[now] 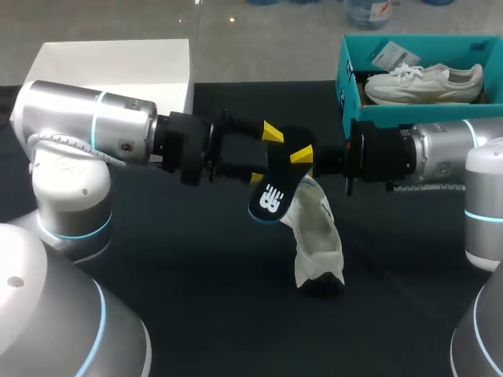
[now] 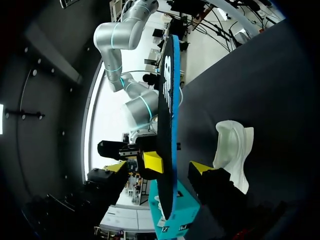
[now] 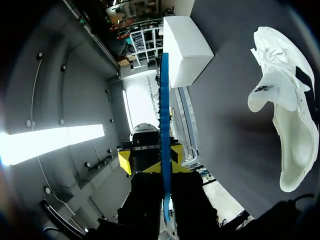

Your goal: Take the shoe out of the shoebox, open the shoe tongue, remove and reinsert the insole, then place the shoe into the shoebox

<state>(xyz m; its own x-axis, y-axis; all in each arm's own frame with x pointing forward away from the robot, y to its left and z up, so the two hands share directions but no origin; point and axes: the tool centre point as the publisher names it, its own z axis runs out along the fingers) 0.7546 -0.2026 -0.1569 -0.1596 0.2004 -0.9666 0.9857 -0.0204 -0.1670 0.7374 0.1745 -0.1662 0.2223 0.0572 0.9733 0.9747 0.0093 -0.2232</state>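
The black insole [image 1: 269, 196], with a white logo and a blue edge, hangs in the air over the middle of the table. My right gripper [image 1: 302, 161] is shut on its upper end; in the right wrist view the insole [image 3: 164, 115] runs edge-on straight out from between the fingers. My left gripper [image 1: 266, 157] comes from the opposite side and stands open around the insole [image 2: 167, 125], one yellow fingertip [image 2: 152, 162] close against it and the other [image 2: 200, 167] a little apart. The white shoe [image 1: 318, 236] lies on the dark table below the insole, opening upward.
The teal shoebox [image 1: 350, 86] stands at the back right with a second white shoe [image 1: 424, 82] inside it. A white box [image 1: 118, 67] stands at the back left. The table surface is dark cloth.
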